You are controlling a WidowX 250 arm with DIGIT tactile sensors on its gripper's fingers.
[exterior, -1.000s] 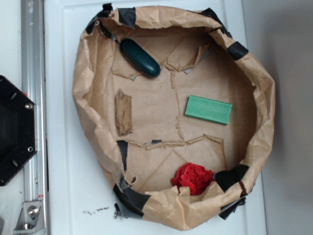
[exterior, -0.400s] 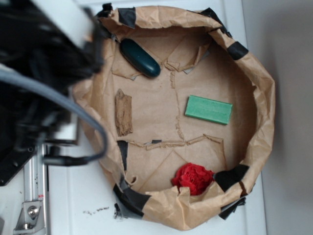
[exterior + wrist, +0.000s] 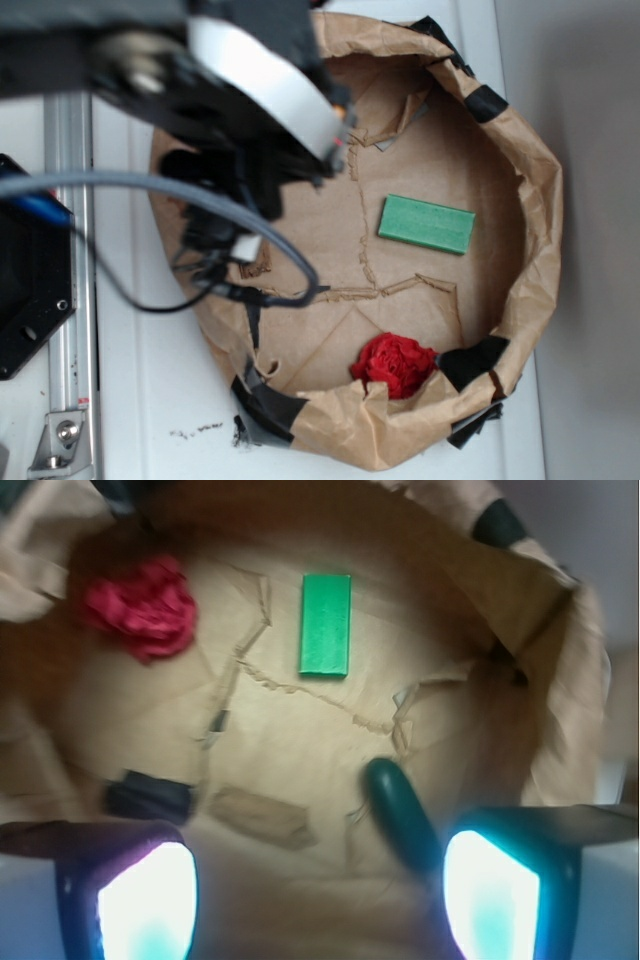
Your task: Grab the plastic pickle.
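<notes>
In the wrist view the plastic pickle (image 3: 400,815), a glossy dark teal oval, lies on the brown paper floor just ahead of the right finger (image 3: 495,895). It is angled up and to the left. My gripper (image 3: 320,900) is open above the paper, its two glowing pads wide apart with nothing between them, and the pickle sits near the inner edge of the right pad. In the exterior view my arm (image 3: 250,90) covers the upper left of the paper basin and hides the pickle there.
A crumpled brown paper basin (image 3: 540,200) with black tape patches holds everything. Inside lie a flat green block (image 3: 426,223), a red crumpled wad (image 3: 395,363) and a brown bark-like strip (image 3: 260,815). A metal rail (image 3: 65,300) runs along the left.
The arm has swung in from the left over the basin's upper-left part, now covering the pickle and most of the bark strip in the exterior view. The objects have not moved.
</notes>
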